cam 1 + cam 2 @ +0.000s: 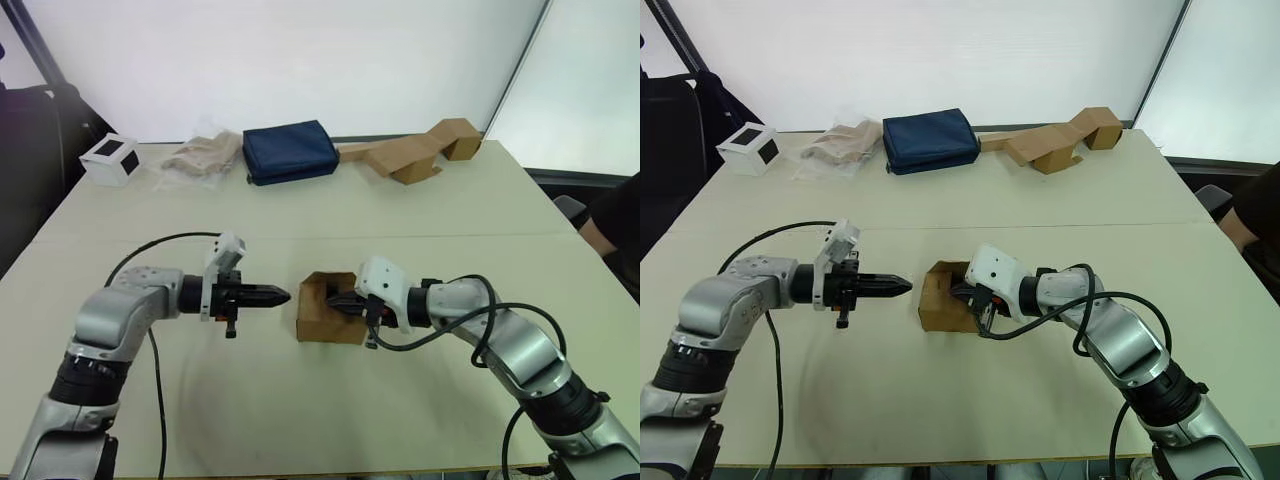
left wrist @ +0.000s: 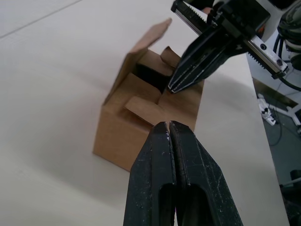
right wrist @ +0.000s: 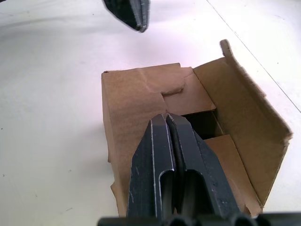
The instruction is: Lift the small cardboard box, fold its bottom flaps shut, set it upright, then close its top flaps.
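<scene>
The small cardboard box (image 1: 330, 312) stands on the desk (image 1: 300, 420) near its middle, between the two arms, with its open end facing up. The top flaps (image 3: 188, 94) are partly folded in: three lie down over the opening, one stands up on the far side, and a dark gap remains between them. The bottom flaps cannot be seen, since that end rests on the desk.

The right claw (image 1: 338, 300) reaches in from the right, fingers pressed together, with its tip over the folded flaps; whether it actually touches the cardboard is hard to tell. The left claw (image 1: 280, 295) points at the box from the left, its fingers also pressed together, holding nothing, and stops just short of the box's left wall.

Along the far edge of the desk, well apart from the box, lie a white box with a black square (image 1: 110, 158) at the far left, a crumpled clear bag (image 1: 203, 155), a dark blue pouch (image 1: 290, 151), and a long folded cardboard strip (image 1: 415, 150) at the far right.
</scene>
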Controlling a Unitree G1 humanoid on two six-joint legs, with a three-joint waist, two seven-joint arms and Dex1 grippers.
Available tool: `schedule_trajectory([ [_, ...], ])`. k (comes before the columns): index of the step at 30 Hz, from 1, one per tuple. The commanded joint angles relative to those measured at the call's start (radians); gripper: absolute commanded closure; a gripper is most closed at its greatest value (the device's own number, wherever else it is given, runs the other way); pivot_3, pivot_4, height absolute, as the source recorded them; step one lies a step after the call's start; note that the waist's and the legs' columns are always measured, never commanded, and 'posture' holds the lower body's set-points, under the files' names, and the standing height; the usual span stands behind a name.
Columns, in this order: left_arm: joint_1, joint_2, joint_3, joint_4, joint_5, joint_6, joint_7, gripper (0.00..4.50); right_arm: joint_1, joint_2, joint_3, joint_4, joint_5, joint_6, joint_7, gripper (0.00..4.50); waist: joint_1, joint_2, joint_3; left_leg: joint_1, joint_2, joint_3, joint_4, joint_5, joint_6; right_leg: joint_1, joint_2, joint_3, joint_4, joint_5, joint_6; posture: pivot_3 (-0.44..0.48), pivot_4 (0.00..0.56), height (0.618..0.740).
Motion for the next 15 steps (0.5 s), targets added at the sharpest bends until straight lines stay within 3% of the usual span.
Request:
schedule_trajectory([
  [1,-0.006,-0.031,-0.016,-0.05,-0.018,-0.005,0.049,4.46,-0.009,0.007,-0.022,-0.01,-0.003,-0.012,0.004,4.5,0.0,0.0,0.0,0.0,0.0,0.0,0.0,0.0,0.0,0.0,0.0,0.0,0.0,0.0,0.0,0.0,0.15,0.74],
  [15,0.015,-0.045,-0.089,-0.008,0.015,-0.074,0.062,4.46,-0.021,0.036,-0.102,-0.052,0.082,0.04,0.006,4.5,0.0,0.0,0.0,0.0,0.001,0.0,0.0,0.0,0.0,0.0,0.002,0.0,0.0,0.0,0.0,0.0,0.15,0.74],
])
